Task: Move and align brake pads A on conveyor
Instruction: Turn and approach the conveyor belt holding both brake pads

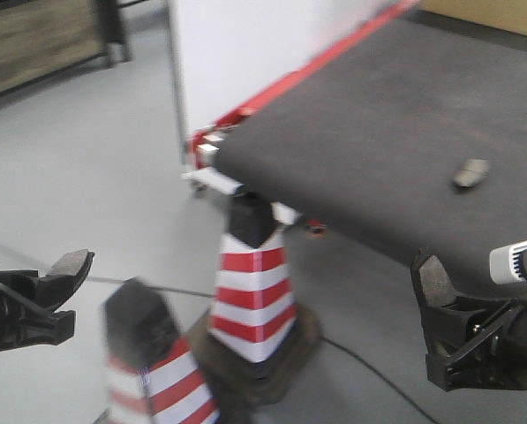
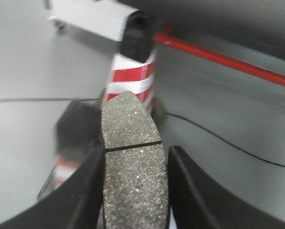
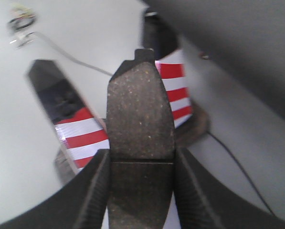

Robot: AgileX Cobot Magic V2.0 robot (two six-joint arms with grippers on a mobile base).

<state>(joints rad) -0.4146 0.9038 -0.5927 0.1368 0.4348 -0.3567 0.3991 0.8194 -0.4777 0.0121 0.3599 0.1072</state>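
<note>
The conveyor [image 1: 387, 115] is the dark belt filling the upper right of the front view, with a red edge strip along its left side. One brake pad [image 1: 470, 172] lies on it near the right edge. My left gripper [image 2: 135, 157] is shut on a speckled grey brake pad [image 2: 132, 138] with a groove across its middle. It hangs over the floor at the lower left [image 1: 42, 296]. My right gripper [image 3: 142, 155] is shut on another dark brake pad [image 3: 141, 109]. It sits low at the right [image 1: 444, 309], just in front of the belt's near edge.
A red-and-white striped cone [image 1: 254, 283] stands on the floor under the belt's near corner. A second, blurred cone [image 1: 153, 362] is closer, between the two arms. A thin black cable [image 1: 369, 371] runs across the grey floor. A white panel [image 1: 245, 53] stands behind.
</note>
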